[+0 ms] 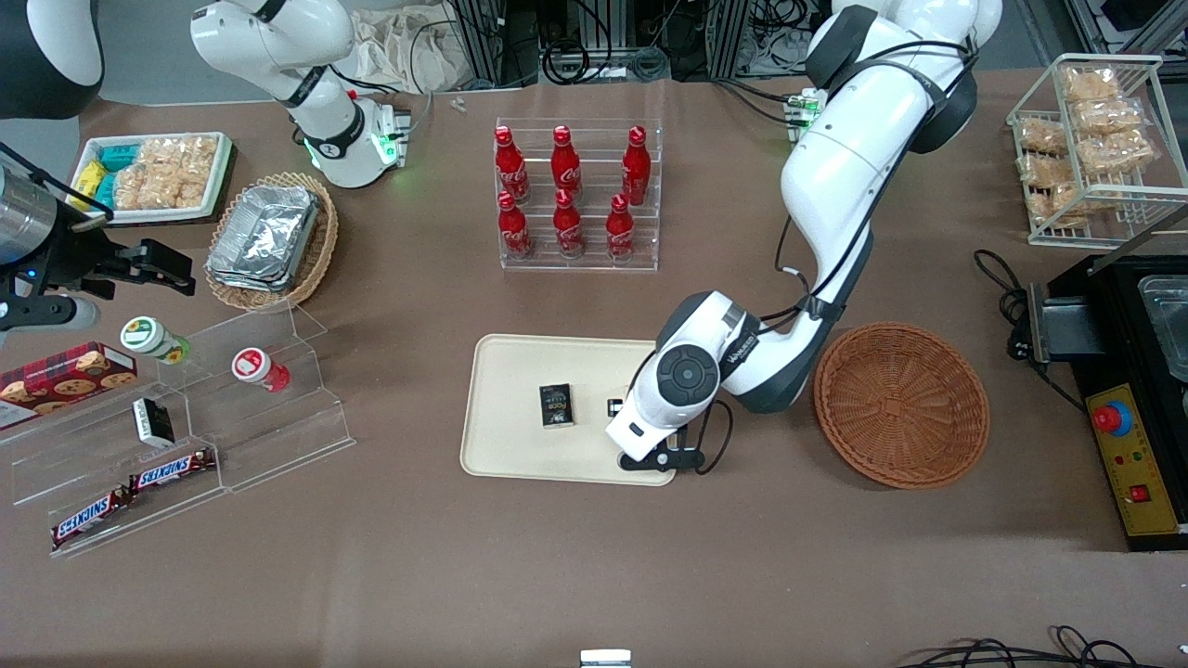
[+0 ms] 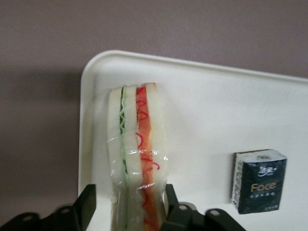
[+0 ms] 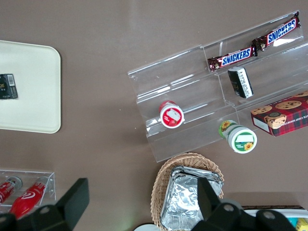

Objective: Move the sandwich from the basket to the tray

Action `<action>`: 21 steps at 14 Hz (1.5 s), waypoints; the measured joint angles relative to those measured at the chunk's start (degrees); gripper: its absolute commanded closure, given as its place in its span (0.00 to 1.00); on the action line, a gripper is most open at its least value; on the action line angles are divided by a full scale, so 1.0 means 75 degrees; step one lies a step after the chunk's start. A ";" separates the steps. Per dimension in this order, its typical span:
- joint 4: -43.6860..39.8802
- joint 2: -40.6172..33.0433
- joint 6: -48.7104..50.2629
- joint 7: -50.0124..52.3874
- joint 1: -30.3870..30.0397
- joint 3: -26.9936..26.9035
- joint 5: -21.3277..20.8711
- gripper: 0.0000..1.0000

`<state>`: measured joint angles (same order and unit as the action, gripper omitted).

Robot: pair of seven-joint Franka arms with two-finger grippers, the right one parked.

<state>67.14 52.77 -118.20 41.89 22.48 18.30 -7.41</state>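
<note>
The sandwich (image 2: 137, 144), a plastic-wrapped wedge with green and orange-red filling lines, stands on the cream tray (image 2: 207, 106) near one of its corners. My left gripper (image 2: 129, 190) is open and straddles the sandwich: one finger (image 2: 89, 199) stands clear of the bread, the other sits right against it. In the front view the gripper (image 1: 664, 456) hangs low over the tray (image 1: 520, 371) at the corner nearest the camera, toward the working arm's end, and the wrist hides the sandwich. The round reddish-brown basket (image 1: 900, 404) lies empty beside the tray.
A black tissue pack (image 1: 556, 405) lies on the tray. A cola bottle rack (image 1: 577, 195) stands farther from the camera. Acrylic snack steps (image 1: 186, 417) and an oval foil-tray basket (image 1: 269, 237) lie toward the parked arm's end. A black machine (image 1: 1132, 390) stands beside the round basket.
</note>
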 measured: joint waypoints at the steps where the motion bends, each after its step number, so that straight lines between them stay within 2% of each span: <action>1: -0.0010 -0.0217 0.0178 0.0184 -0.0018 -0.0005 0.0000 0.00; 3: -0.0036 -0.0945 0.0883 0.0374 -0.0213 -0.0073 0.0002 0.00; 6: 0.0180 -0.2415 0.2366 0.0213 -0.1108 -0.0116 0.0001 0.00; 10: 0.2195 -0.4554 0.2570 -0.1234 -0.2495 -0.0119 0.0188 0.00; 13: 0.3519 -0.5798 0.2565 -0.1861 -0.3206 -0.0127 0.0341 0.00; 18: 0.4875 -0.6920 0.2350 -0.3386 -0.4246 -0.0161 0.0717 0.00; 21: 0.4807 -0.6926 0.2258 -0.4097 -0.4709 -0.0209 0.0805 0.00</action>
<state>103.19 0.82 -101.27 11.16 -12.83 16.73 -1.37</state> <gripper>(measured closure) 0.000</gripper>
